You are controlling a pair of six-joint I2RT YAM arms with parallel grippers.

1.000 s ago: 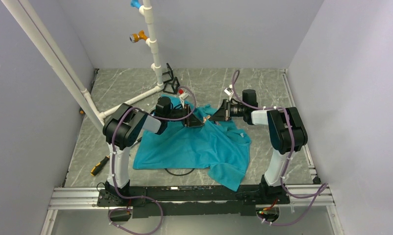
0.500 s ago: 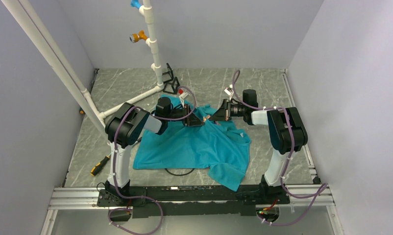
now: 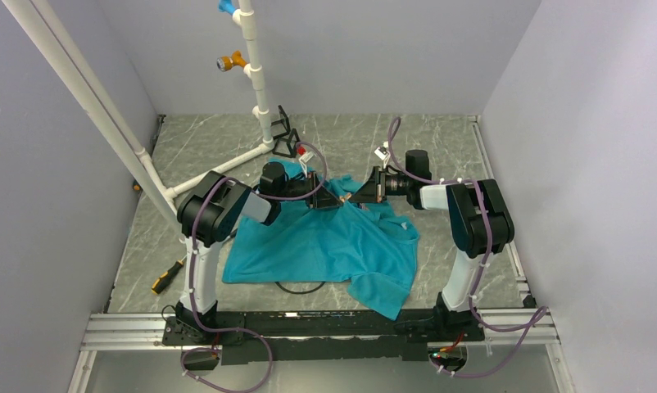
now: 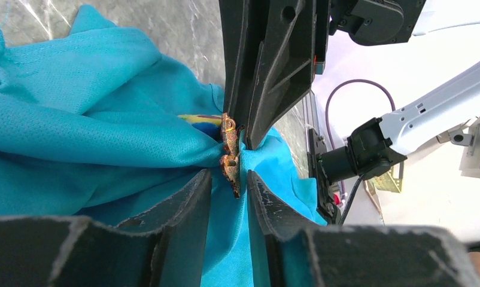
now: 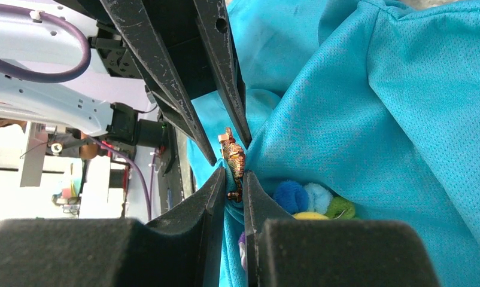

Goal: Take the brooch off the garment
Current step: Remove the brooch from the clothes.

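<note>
- Two of my arms meet tip to tip over the far part of the garment point(image 3: 325, 246), about midway between the left and right edges of the worktop point(image 3: 202, 147); the cloth there is drawn up into a ridge.
- Right gripper point(image 5: 234, 179): my jaws are almost together, pinching a fold of the teal cloth; the lower end of a small orange piece point(image 5: 233, 156) sits in that same pinch, and its upper end pokes out past my fingertips.
- Left gripper point(image 4: 228, 178): my jaws stand a little apart, one finger on either side of the orange piece and the cloth bunched round it; whether they press on it or only straddle it, I cannot tell.
- Brooch point(image 5: 312, 200): the small orange piece at my fingertips, on the garment, not yet off it; just beside my right fingers point(image 5: 258, 203), blue, white, green and yellow tufts of another, soft thing cluster together, with a purple bit lower down against the finger; from my left wrist only a yellow-and-blue sliver peeps over the fold; from above it is too small to make out.
- Elsewhere the garment lies rumpled and spread towards the near edge, one corner trailing towards the near right; a black cable loop point(image 3: 301, 286) shows under its near hem.
- Near the left edge, well apart from the cloth, lies a yellow-and-black tool point(image 3: 165, 277); a white pipe frame point(image 3: 256, 74) rises at the far left.
</note>
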